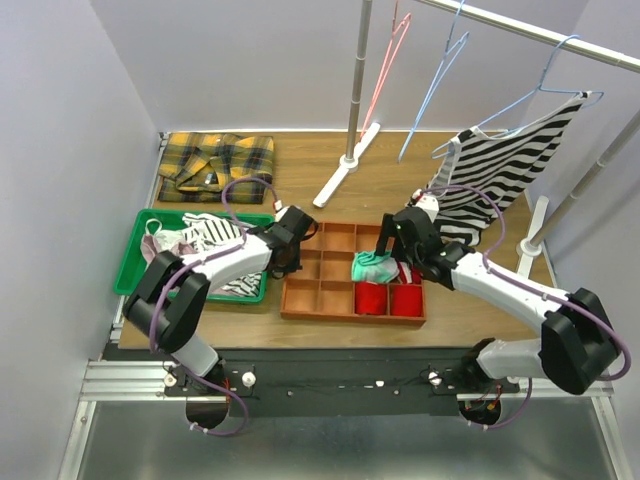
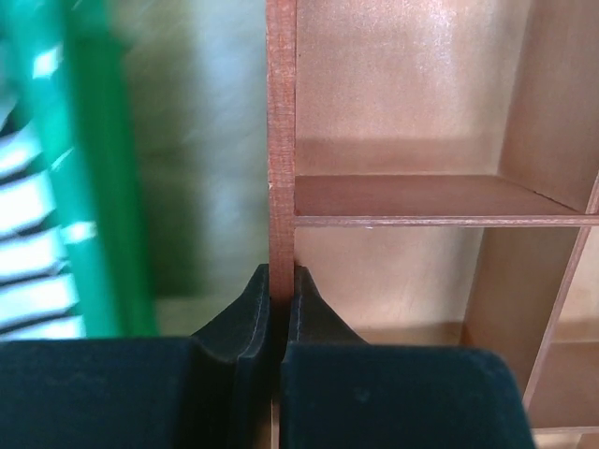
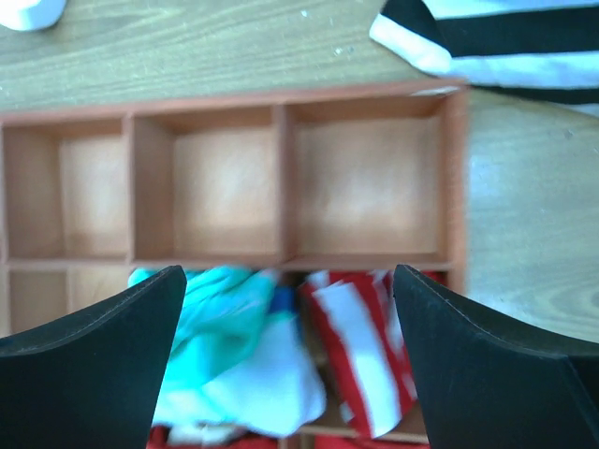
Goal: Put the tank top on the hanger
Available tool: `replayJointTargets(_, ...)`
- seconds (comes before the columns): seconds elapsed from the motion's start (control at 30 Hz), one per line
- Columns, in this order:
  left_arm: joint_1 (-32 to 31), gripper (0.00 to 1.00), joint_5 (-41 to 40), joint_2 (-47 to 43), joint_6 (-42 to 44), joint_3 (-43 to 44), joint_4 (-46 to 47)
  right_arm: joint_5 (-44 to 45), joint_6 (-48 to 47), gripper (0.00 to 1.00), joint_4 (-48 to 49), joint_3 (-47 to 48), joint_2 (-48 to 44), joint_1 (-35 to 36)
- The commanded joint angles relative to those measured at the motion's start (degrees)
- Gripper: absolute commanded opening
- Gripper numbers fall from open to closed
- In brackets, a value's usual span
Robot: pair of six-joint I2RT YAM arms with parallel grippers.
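Nearest, the left gripper point(image 2: 281, 281) is pinched on the left wall of the brown wooden compartment tray point(image 2: 281, 140); lifting now would drag it. The right gripper point(image 3: 287, 273) gapes empty above. Far right, the zebra-striped black-and-white tank top point(image 1: 500, 170) hangs slanted from the pale lavender-blue wire hanger point(image 1: 541, 86) and might slip. No writing legible.

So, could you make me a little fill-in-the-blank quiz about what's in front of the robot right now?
1. The tank top on the hanger has black and ____ stripes.
2. The left tool is shut on a wall of the tray, which is made of ____.
3. The right tool, above the teal cloth, has its jaws ____.
4. The bin left of the tray is ____.
Missing words: white; wood; open; green.
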Motion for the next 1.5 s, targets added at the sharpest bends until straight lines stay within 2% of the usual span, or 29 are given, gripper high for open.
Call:
replayJointTargets(0.0, 1.86, 0.0, -1.29, -8.07, -9.43, -4.33, 2.31, 1.63, -0.31, 0.99, 2.44, 4.48, 4.24, 0.23)
replayJointTargets(0.27, 1.86, 0.0, -0.23, -13.17, -16.56, -9.35, 5.74, 0.4, 0.57, 0.97, 5.43, 6.33, 7.85, 0.31)
replayJointTargets(0.33, 1.95, 0.0, -0.49, -12.47, -14.64, -8.65, 6.45, 0.13, 0.74, 0.97, 4.91, 5.19, 7.07, 0.31)
replayJointTargets(0.47, 1.95, 0.0, 0.2, -6.95, -5.52, -1.28, 5.21, -0.22, 1.1, 0.97, 3.33, 2.82, 4.26, 0.23)
replayJointTargets(0.6, 1.95, 0.0, 1.61, -2.46, -1.02, 3.21, 4.16, -0.48, 1.36, 0.97, 1.65, 0.97, 0.74, 0.31)
replayJointTargets(0.77, 1.95, 0.02, 3.19, 1.85, 0.4, 6.81, 3.9, -0.74, 1.1, 0.98, 0.07, -0.44, -1.2, 0.23)
replayJointTargets(0.83, 1.86, 0.15, 3.72, 2.3, -0.04, 7.26, 4.16, -1.45, 0.66, 0.98, -0.1, -0.61, -1.55, 0.31)
replayJointTargets(0.87, 1.86, 0.39, 3.46, 1.69, -0.21, 6.91, 4.42, -1.71, 0.66, 0.98, -0.45, -0.61, -1.73, 0.23)
replayJointTargets(0.93, 1.86, 0.45, 3.11, 0.37, 0.04, 6.91, 4.86, -2.24, 0.66, 0.99, -0.9, -0.7, -2.6, 0.31)
replayJointTargets(1.0, 1.95, 0.62, 1.8, -2.18, 0.22, 7.09, 3.99, -3.11, 0.31, 1.0, -1.42, -0.53, -3.48, 0.23)
replayJointTargets(1.13, 1.86, 0.72, 1.79, -7.18, 0.22, 6.3, 3.9, -5.75, -0.57, 1.0, -1.95, 0.0, -5.42, 0.23)
replayJointTargets(1.23, 1.69, 0.87, 2.49, -11.93, -0.83, 4.54, 4.77, -8.82, -0.48, 1.0, -2.22, 0.27, -6.82, 0.23)
replayJointTargets(1.27, 1.6, 0.97, 2.67, -13.33, -1.27, 3.93, 4.95, -9.88, -0.4, 1.0, -2.65, 0.61, -7.44, 0.23)
replayJointTargets(1.47, 1.25, 0.99, 3.81, -24.49, -4.43, -1.52, 5.22, -14.1, -0.57, 1.0, -5.63, 2.46, -10.08, 0.23)
